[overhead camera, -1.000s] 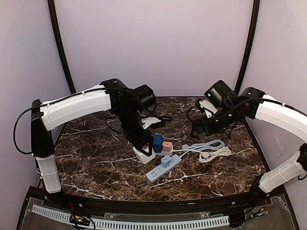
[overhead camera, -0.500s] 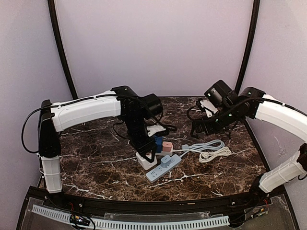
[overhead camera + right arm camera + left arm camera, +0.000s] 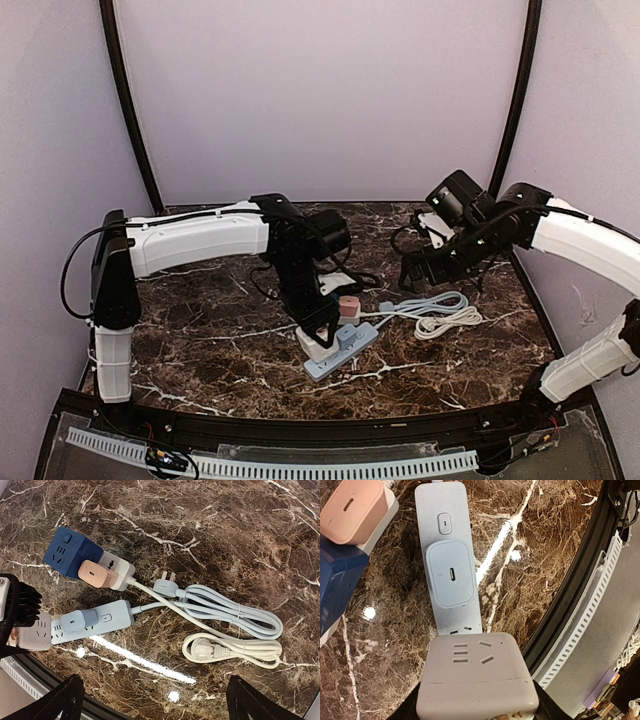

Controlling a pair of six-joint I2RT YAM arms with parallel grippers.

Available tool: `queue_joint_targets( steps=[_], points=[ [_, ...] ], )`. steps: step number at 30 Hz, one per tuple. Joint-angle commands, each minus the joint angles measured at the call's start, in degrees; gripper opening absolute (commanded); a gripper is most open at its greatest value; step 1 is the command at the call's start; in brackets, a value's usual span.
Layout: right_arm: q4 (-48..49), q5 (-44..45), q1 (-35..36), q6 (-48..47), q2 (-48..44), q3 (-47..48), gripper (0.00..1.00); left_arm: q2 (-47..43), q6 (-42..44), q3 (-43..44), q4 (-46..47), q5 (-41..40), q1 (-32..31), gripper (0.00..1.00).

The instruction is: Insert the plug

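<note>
gripping a grey cube adapter, left claw hangs over the power strip; right claw wide.

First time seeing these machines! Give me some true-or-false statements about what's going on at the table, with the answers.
1. The left gripper holds a white cube adapter. True.
2. The right gripper grips the coiled cables. False: it is open and empty, above them.
3. A pink charger sits on the white strip beside a navy cube. True.
4. The light blue plug is in a socket. False: it lies loose on the marble table.
</note>
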Motion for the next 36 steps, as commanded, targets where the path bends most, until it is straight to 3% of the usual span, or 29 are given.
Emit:
queue_joint_targets(
  steps=[1, 36],
  points=[
    [-0.79, -0.21, -0.34, 0.00, -1.34, -0.72, 0.99, 0.90, -0.27, -1.43, -0.39, 2.30, -1.37, 0.16],
    [-2.54, -0.61, -0.35, 1.77, -5.10, -3.18, 0.99, 2.79, 2.15, -1.11, 0.67, -2.52, -0.98, 0.15]
  ],
)
